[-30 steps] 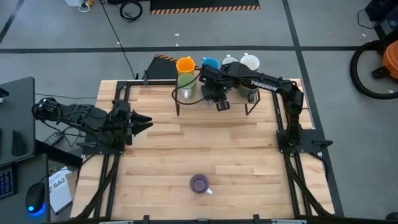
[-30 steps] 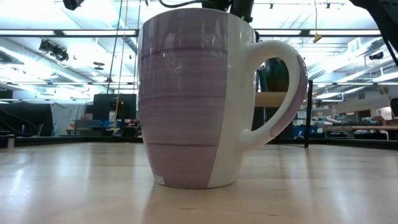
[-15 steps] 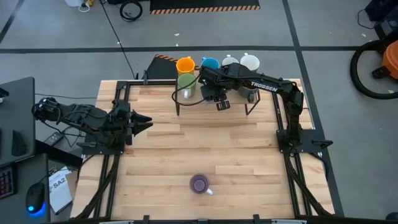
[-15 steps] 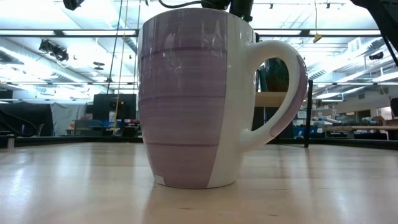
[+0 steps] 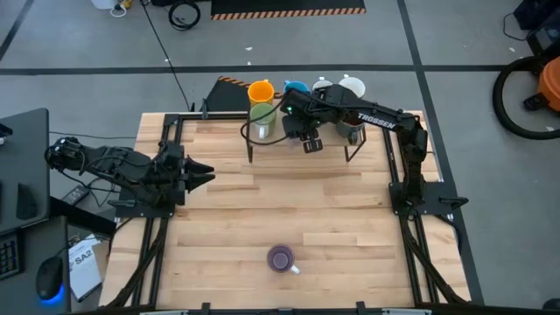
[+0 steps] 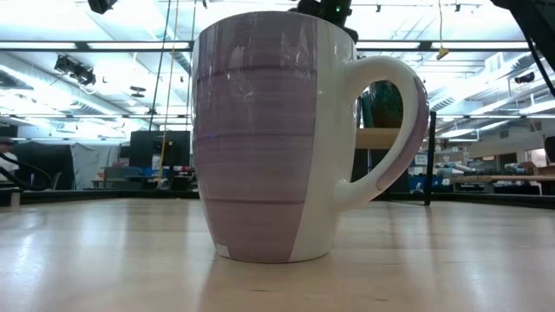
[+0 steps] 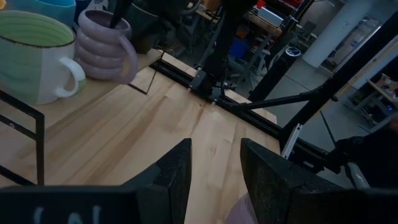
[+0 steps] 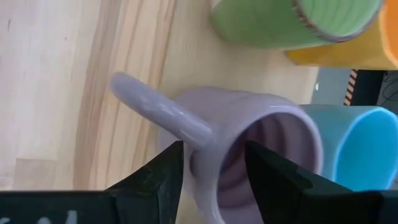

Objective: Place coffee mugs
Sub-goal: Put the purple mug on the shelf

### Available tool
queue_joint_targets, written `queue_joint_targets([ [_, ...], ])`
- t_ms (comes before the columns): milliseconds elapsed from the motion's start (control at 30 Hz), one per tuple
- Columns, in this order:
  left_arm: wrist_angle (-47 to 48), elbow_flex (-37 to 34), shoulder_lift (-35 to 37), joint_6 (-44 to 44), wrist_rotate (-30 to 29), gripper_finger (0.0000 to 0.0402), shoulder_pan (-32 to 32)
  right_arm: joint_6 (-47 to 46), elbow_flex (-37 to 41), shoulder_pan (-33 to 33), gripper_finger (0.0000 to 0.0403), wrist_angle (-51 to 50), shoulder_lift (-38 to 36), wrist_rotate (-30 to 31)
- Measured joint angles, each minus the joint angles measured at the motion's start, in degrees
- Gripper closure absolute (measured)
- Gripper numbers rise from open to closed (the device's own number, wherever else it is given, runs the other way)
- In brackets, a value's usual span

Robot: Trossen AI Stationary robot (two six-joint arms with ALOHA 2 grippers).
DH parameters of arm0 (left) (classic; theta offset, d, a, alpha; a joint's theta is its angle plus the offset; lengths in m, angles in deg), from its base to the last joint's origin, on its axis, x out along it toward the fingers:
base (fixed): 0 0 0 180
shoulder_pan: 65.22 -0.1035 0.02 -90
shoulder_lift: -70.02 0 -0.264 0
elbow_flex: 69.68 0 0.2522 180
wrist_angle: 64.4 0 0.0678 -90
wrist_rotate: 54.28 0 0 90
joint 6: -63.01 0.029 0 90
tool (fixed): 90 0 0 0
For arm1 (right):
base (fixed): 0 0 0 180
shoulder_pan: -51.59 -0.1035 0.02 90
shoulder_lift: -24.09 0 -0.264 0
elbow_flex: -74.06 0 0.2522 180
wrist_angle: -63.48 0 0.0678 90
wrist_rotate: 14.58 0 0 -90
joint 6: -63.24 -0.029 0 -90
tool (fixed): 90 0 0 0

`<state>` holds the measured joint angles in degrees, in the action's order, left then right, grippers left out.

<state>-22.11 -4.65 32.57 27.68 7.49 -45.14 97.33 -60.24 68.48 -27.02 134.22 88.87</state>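
Note:
A lilac ribbed mug (image 8: 249, 143) is at the far edge of the table among the other mugs, beside the green mug (image 5: 262, 114) and in front of the blue mug (image 5: 296, 88). My right gripper (image 5: 297, 133) is over it, part open. The orange mug (image 5: 260, 91), two white mugs (image 5: 350, 87) and a dark mug (image 5: 351, 128) crowd the same spot. A second lilac mug (image 5: 280, 259) stands upright on its base near the near edge, filling the low view. My left gripper (image 5: 208, 172) waits open at the table's left side. My right gripper straddles the lilac mug's wall (image 8: 205, 155) just where the handle (image 8: 161, 112) joins it. One finger (image 8: 273, 180) is inside the mug and the other (image 8: 155, 180) outside beside the handle. The fingers come from above, pointing down. The mug (image 7: 102, 43) is near upright; whether its base rests on the wood, I cannot tell.
A black wire frame (image 5: 251, 149) stands around the mugs at the far edge. Black rails (image 5: 166, 210) run along both sides of the table. Bare wood (image 5: 289, 201) lies between the far mugs and the lone lilac mug.
My right arm's forearm has shifted slightly over the far mugs, and less of one white mug shows behind it now. Its gripper has stayed at the lilac mug. The near lilac mug has not moved.

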Motion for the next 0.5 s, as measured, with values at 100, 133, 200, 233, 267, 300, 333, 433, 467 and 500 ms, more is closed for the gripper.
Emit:
queue_joint_targets([
  [100, 0.0, 0.0, 0.0, 0.0, 0.0, 0.0259, 0.0, 0.0, -1.8, 0.0, 0.0225, -1.2, 0.0, 0.0],
  [133, 0.0, 0.0, 0.0, 0.0, 0.0, 0.0259, 0.0, 0.0, -2.4, 0.0, 0.0225, -1.6, 0.0, 0.0],
  [200, 0.0, 0.0, 0.0, 0.0, 0.0, 0.0259, 0.0, 0.0, -3.4, 0.0, 0.0224, -2.0, 0.0, 0.2],
  [233, 0.0, 0.0, 0.0, 0.0, 0.0, 0.0259, 0.0, 0.0, -4.0, 0.0, 0.0224, -2.4, 0.0, 0.4],
  [267, 0.0, 0.0, 0.0, 0.0, 0.0, 0.0259, 0.0, -0.1, -4.5, 0.0, 0.0224, -2.8, 0.0, 0.5],
  [300, 0.0, 0.0, 0.0, 0.0, 0.0, 0.0259, 0.0, -0.3, -5.0, 0.0, 0.0224, -3.0, 0.0, 0.7],
  [333, 0.0, 0.0, 0.0, 0.0, 0.0, 0.0259, 0.0, -0.7, -5.6, 0.0, 0.0224, -3.1, 0.0, 1.1],
  [433, 0.0, 0.0, 0.0, 0.0, 0.0, 0.0259, 0.0, -2.4, -6.9, 0.0, 0.0224, -5.0, 0.0, 2.0],
  [467, 0.0, 0.0, 0.0, 0.0, 0.0, 0.0259, 0.0, -3.3, -7.1, 0.2, 0.0225, -5.7, 0.0, 2.0],
  [500, 0.0, 0.0, 0.0, 0.0, 0.0, 0.0259, 0.0, -4.3, -7.2, 0.4, 0.0225, -6.7, 0.0, 2.0],
])
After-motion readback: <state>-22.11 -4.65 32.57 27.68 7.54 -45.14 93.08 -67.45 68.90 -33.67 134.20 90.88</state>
